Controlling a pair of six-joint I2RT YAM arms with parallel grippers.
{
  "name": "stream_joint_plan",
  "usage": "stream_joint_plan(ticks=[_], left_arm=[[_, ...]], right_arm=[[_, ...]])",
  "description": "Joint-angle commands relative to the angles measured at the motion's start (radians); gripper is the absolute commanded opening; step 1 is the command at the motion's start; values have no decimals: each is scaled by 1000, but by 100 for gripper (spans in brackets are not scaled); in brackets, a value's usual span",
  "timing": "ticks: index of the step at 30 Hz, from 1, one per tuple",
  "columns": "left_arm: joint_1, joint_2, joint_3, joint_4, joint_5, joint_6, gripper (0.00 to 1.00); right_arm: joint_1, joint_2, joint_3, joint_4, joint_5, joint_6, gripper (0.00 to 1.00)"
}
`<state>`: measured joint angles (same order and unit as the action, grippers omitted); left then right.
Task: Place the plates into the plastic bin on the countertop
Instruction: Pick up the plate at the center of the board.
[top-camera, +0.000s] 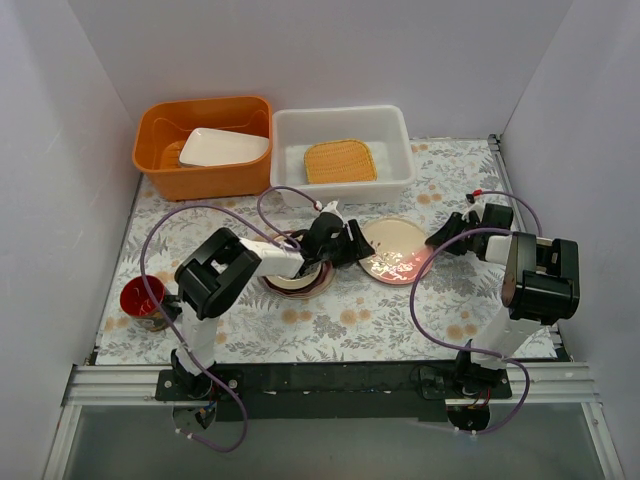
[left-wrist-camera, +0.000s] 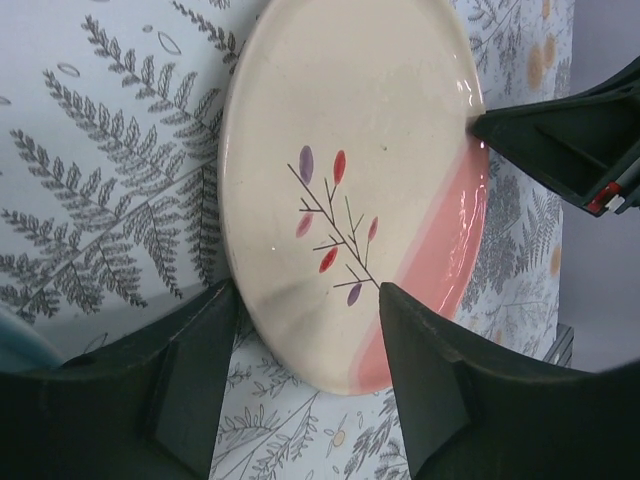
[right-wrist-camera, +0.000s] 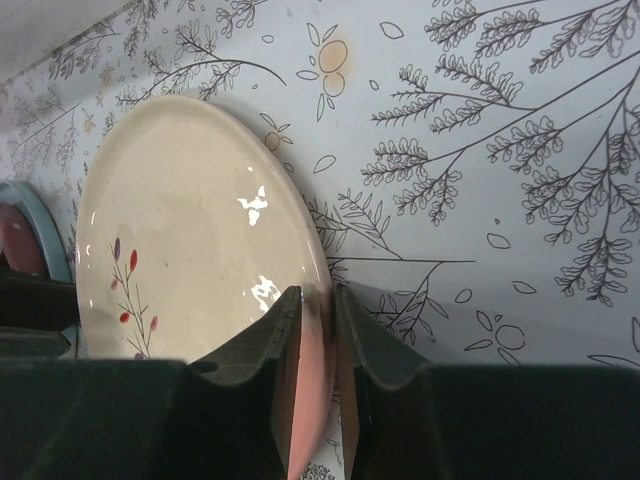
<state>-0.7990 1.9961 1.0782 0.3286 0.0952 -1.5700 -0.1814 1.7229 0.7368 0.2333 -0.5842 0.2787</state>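
**Stage of task, read from the arm bases outward.** Nearest, well to the left of and behind the left claw (left-wrist-camera: 305, 300), a red cup (top-camera: 138, 298) stands on the bench (top-camera: 350, 320). It is no part of the task. Beneath the left forearm, just behind that claw, lies a stack of plates (top-camera: 300, 283). A cream plate with a maroon rim shows on top, and this stack is still to be moved.

The left claw is spread wide, its fingers (left-wrist-camera: 190, 380) on either side of the near edge of the cream-and-pink plate (top-camera: 397, 250) without touching it. The right claw (right-wrist-camera: 312, 300) is drawn narrow and pinches the pink band at the opposite rim of that plate. The plate is still on the bench.

Beyond both claws stands the plastic bin (top-camera: 390, 185), holding a single orange woven plate (top-camera: 340, 161). To its left is an orange tub (top-camera: 200, 180) with a white rectangular dish (top-camera: 222, 147).

Judged progress: one plate binned, one in hand, the stack remaining. This is an early stage.

No brand, label or legible writing appears. The plate carries only a painted sprig.
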Motion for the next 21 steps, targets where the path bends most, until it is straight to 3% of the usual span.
stream_joint_plan(ticks=[1, 13, 21], left_arm=[[-66, -117, -18, 150, 94, -25, 56], [-68, -287, -61, 133, -40, -84, 55], [-71, -267, -24, 43, -61, -107, 52]], right_arm=[[54, -22, -40, -115, -264, 43, 27], [54, -37, -114, -31, -351, 91, 26], [54, -74, -152, -17, -373, 97, 25]])
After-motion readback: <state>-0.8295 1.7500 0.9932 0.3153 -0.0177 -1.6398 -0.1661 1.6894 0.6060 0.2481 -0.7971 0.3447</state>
